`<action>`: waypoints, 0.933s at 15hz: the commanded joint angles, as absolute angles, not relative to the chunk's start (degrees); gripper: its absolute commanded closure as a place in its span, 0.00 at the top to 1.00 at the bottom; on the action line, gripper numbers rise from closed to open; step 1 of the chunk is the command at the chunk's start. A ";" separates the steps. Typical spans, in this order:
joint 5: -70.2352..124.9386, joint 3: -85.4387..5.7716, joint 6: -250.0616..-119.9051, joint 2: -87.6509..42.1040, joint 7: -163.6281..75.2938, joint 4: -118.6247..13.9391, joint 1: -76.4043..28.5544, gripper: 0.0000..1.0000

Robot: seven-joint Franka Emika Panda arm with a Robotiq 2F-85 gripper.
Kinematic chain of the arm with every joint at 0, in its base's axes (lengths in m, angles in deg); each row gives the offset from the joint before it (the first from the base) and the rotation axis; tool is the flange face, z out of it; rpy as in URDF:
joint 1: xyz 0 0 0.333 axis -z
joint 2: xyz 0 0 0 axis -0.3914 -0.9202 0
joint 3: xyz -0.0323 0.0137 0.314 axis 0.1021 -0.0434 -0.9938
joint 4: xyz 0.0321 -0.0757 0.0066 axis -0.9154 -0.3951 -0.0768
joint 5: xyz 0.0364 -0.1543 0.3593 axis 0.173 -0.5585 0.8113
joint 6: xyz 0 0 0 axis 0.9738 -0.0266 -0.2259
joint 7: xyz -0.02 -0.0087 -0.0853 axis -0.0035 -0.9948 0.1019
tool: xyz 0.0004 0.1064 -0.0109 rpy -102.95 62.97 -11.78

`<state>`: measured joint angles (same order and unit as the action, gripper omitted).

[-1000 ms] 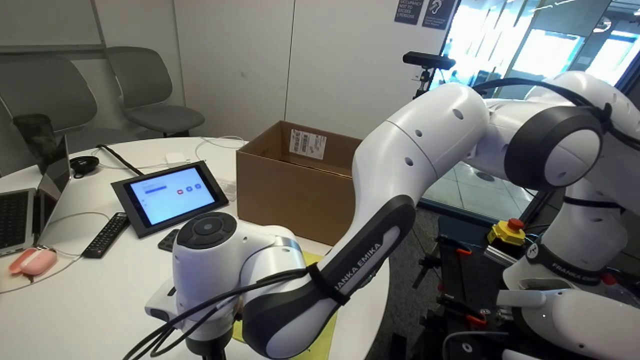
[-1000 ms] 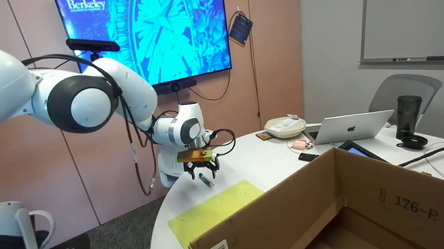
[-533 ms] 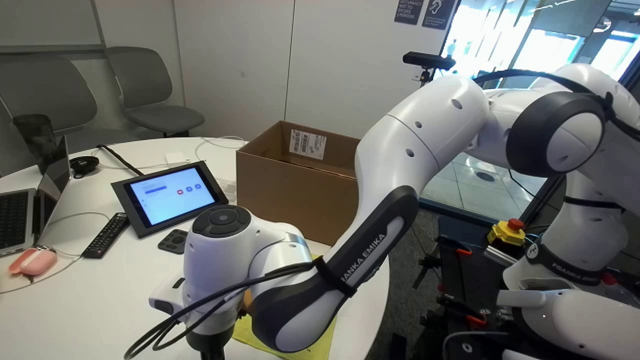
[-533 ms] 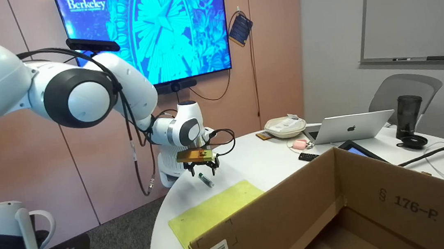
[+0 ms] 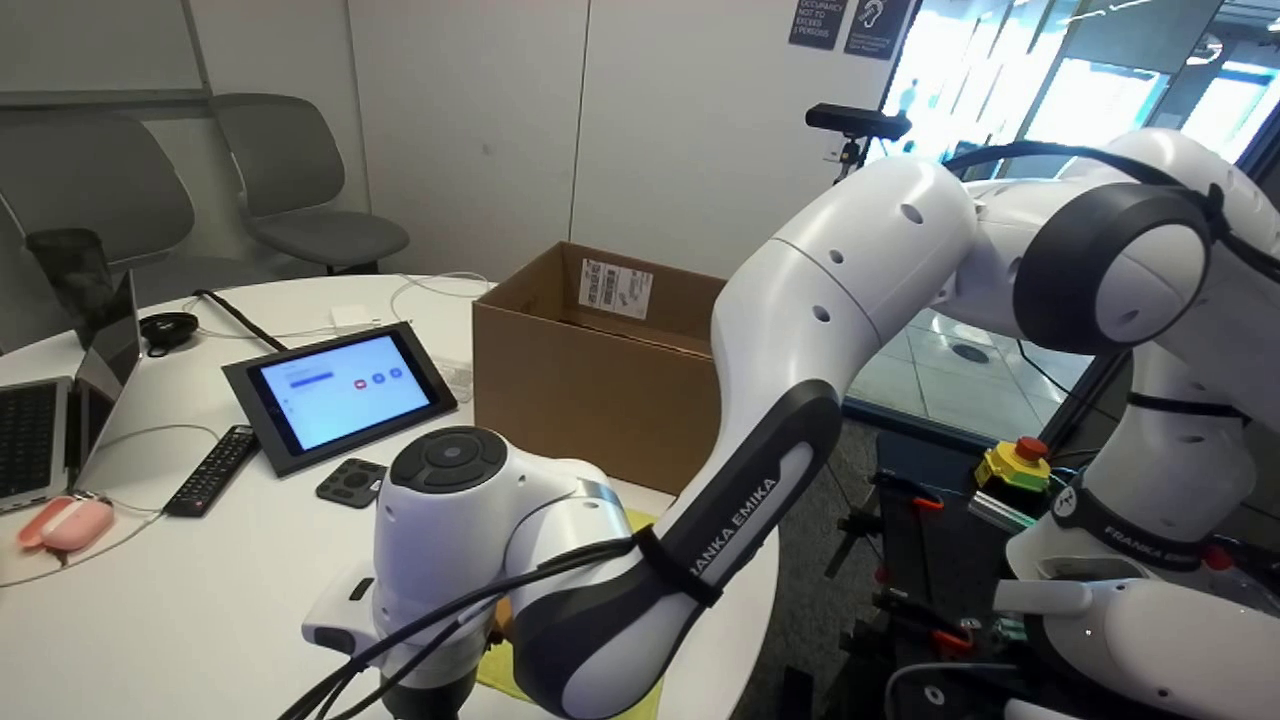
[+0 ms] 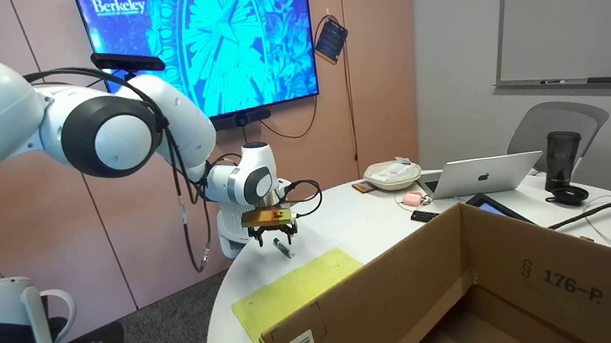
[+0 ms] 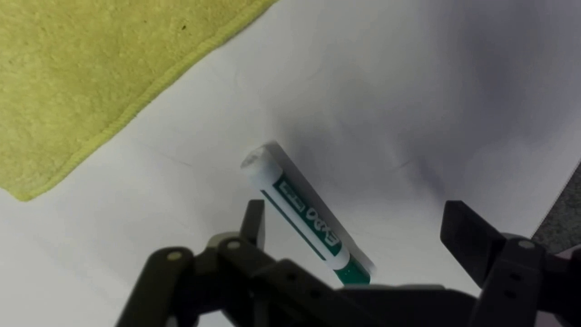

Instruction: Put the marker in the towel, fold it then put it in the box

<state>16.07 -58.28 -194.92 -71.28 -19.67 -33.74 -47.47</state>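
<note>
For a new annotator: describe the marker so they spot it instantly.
On the white table, start at the open cardboard box; in an exterior view, the yellow towel lies beyond it. Off the towel's far edge, below the open gripper, is the marker: a slim white and green stick, unlike the broad towel.

On the table (image 6: 340, 233) I see the towel (image 6: 298, 291) lying between the Expo marker (image 7: 305, 218) and the cardboard box (image 6: 398, 298).

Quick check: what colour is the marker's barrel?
White with green markings; the marker shows best in the wrist view.
</note>
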 commanded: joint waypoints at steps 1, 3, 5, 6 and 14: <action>15.98 -58.25 -195.98 -73.06 -18.34 -31.69 -47.39 1.00; 16.08 -58.20 -196.09 -74.12 -18.46 -30.63 -47.53 1.00; 15.97 -57.90 -196.11 -75.23 -18.79 -29.22 -47.98 1.00; 15.86 -57.69 -196.00 -75.84 -18.93 -28.30 -48.28 1.00; 15.31 -55.69 -194.11 -80.29 -19.14 -20.99 -50.04 1.00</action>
